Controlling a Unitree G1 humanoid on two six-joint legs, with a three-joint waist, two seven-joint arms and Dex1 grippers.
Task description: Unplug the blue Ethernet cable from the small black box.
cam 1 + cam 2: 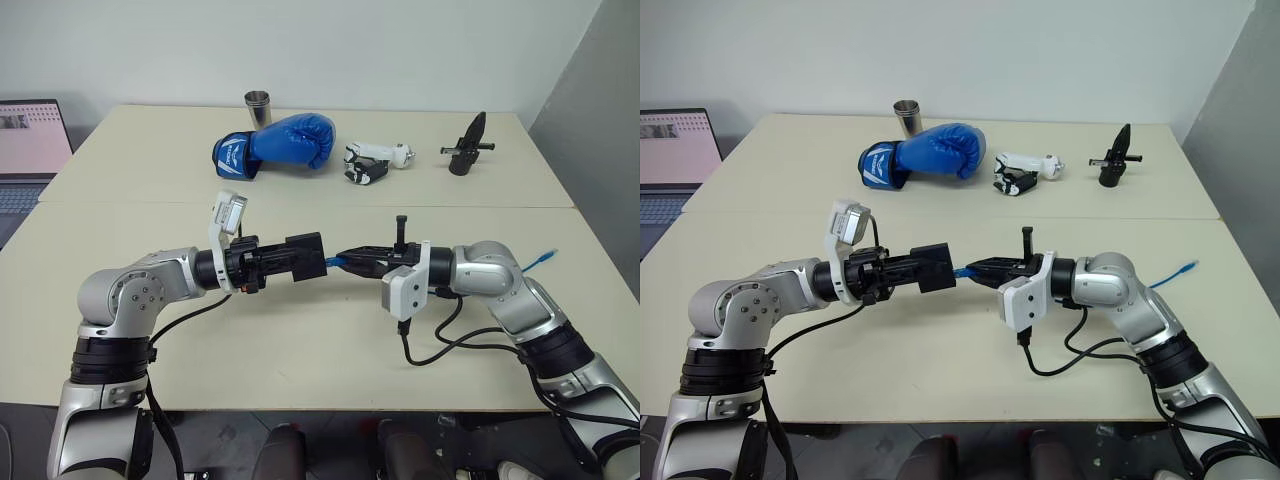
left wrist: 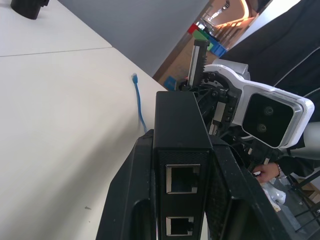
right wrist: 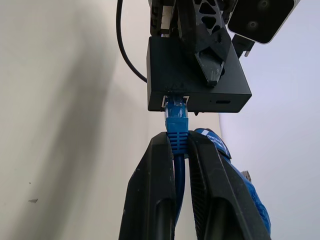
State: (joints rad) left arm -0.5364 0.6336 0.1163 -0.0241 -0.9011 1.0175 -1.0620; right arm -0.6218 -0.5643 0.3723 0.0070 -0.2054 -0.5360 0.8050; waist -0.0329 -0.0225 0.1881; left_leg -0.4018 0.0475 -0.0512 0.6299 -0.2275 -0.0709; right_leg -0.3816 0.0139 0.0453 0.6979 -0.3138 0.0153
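Cable (image 3: 176,120) limp and light, box (image 3: 197,70) rigid, so we clamp left gripper (image 1: 290,258) on box, right gripper (image 3: 178,150) tight behind the stiff plug.

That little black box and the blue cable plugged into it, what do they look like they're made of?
The black box looks like hard matte plastic: flat dull faces, crisp edges, moulded port openings. It could be painted metal. The blue cable looks like a soft rubbery sleeve ending in a ribbed, slightly see-through plastic plug.
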